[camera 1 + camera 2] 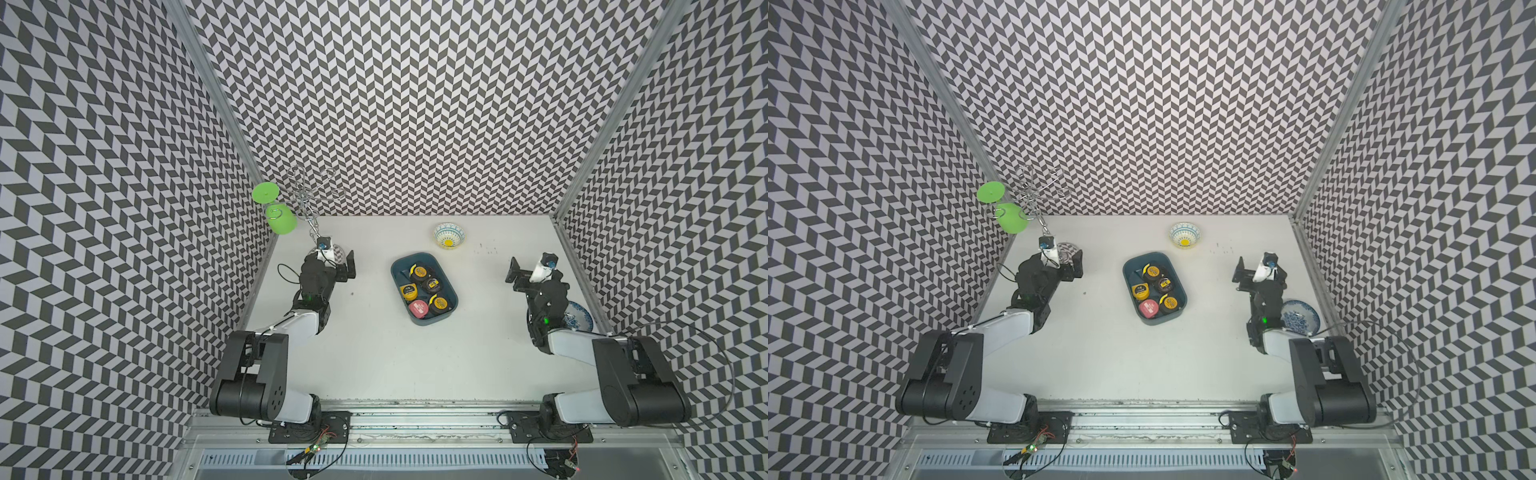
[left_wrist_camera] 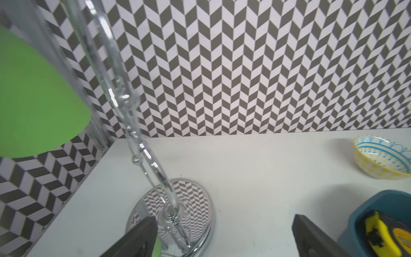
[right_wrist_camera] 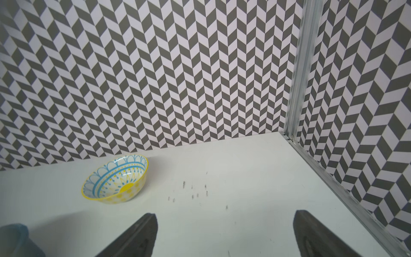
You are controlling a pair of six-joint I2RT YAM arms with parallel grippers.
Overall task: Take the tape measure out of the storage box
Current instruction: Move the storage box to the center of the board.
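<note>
So nothing is lifted yet. Across the white table (image 1: 374, 357), the left arm (image 1: 291, 328) and right arm (image 1: 569, 338) sit well apart from the storage box (image 1: 436, 318), one to each side of it. Five tape measures (image 1: 430, 285) lie packed inside the box, touching or nearly so. The left gripper (image 2: 224, 218) and right gripper (image 3: 224, 213) are both spread wide and empty. We'd descend straight over the box, straddle the yellow tape measure (image 1: 408, 291) by the box's wall, avoid nudging its neighbours, then lift clear above the rim.
</note>
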